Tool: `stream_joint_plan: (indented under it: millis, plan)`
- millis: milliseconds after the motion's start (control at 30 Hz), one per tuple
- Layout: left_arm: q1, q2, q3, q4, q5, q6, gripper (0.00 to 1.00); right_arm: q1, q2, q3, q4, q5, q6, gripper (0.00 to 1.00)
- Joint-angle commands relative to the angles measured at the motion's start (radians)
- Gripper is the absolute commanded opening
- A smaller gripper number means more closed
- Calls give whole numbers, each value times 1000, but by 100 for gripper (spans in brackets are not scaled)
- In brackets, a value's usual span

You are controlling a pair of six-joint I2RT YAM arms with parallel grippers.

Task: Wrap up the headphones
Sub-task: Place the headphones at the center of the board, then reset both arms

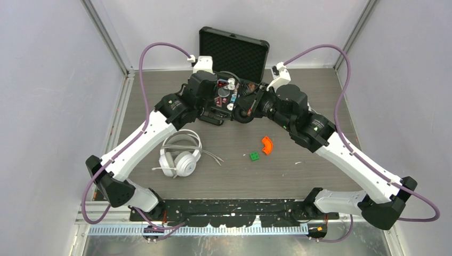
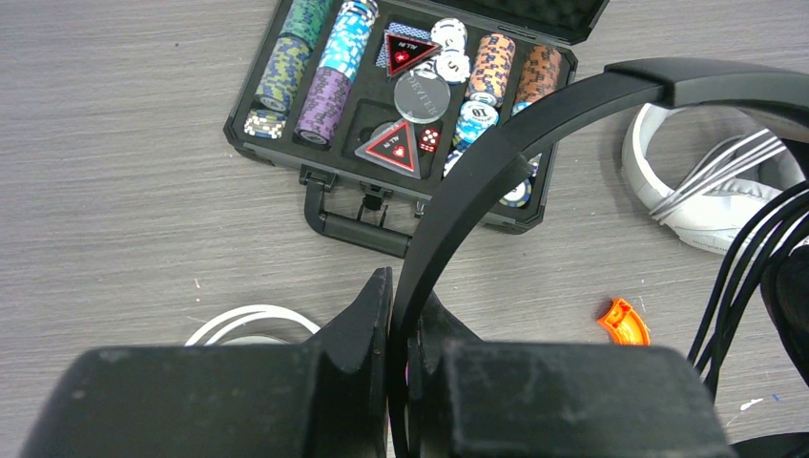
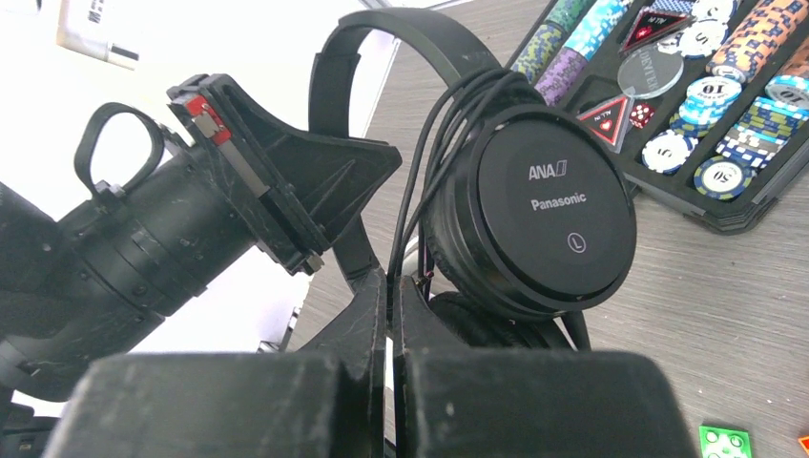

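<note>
Showing black headphones point(image 3: 534, 191), round earcup point(image 3: 563, 239) (Panasonic lettering), slim headband point(image 3: 401, 24)

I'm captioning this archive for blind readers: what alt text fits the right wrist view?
The right hand is shut on the thin black cable of black headphones, which fill the middle; an open case of poker chips lies behind.

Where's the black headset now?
Top view, centre-back: the black corded headphones hang above the front of the open black poker-chip case, left gripper clamping the headband, right gripper pinching the cable.
</note>
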Motion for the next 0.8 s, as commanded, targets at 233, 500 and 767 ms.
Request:
stream_joint_plan:
  millis: [233, 500, 767]
  plan:
    - [1, -19, 54, 45, 31, -56, 0, 5, 7, -81, 82, 39, -1, 1]
    - [1, -18, 58, 37, 33, -59, 0, 12, -3, -63, 32, 110, -67, 8]
    - [1, -15, 38, 36, 18, -45, 0, 14, -56, -61, 36, 109, -81, 18]
